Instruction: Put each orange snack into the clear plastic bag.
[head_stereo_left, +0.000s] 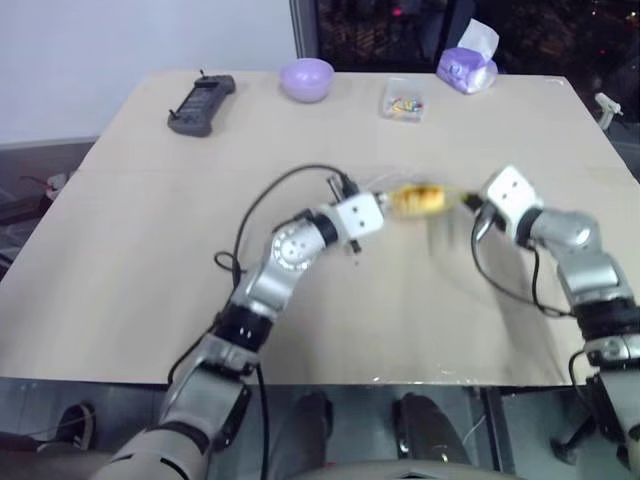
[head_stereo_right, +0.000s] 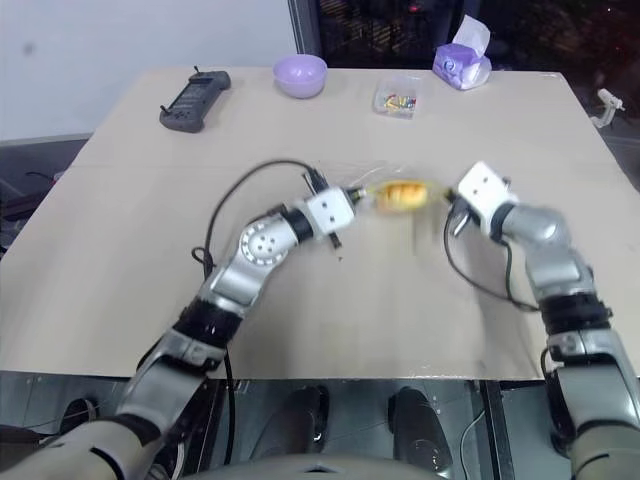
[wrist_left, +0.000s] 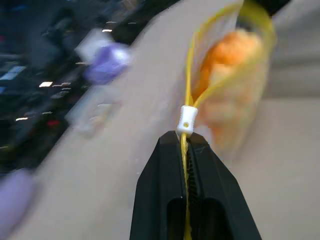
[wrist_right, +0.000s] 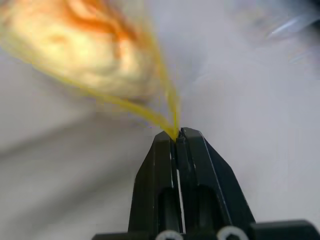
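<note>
Yellow zip strip is what both grippers pinch. The left gripper (wrist_left: 186, 142) has its two black fingers pressed together on that strip of the clear plastic bag (head_stereo_left: 425, 195), just behind the small white slider (wrist_left: 185, 120). The right gripper (wrist_right: 176, 134) is likewise clamped tight on the strip's other end. Between them the bag hangs stretched, apparently lifted off the table (head_stereo_left: 120, 250), though the blur there makes that hard to judge. The orange snack (head_stereo_left: 418, 199) sits inside the bag, between the two grippers, with the yellow strip looping open around it. Beyond the bag, at the table's far edge, stand a lilac bowl (head_stereo_left: 306, 79) and a small clear box (head_stereo_left: 402, 101).
</note>
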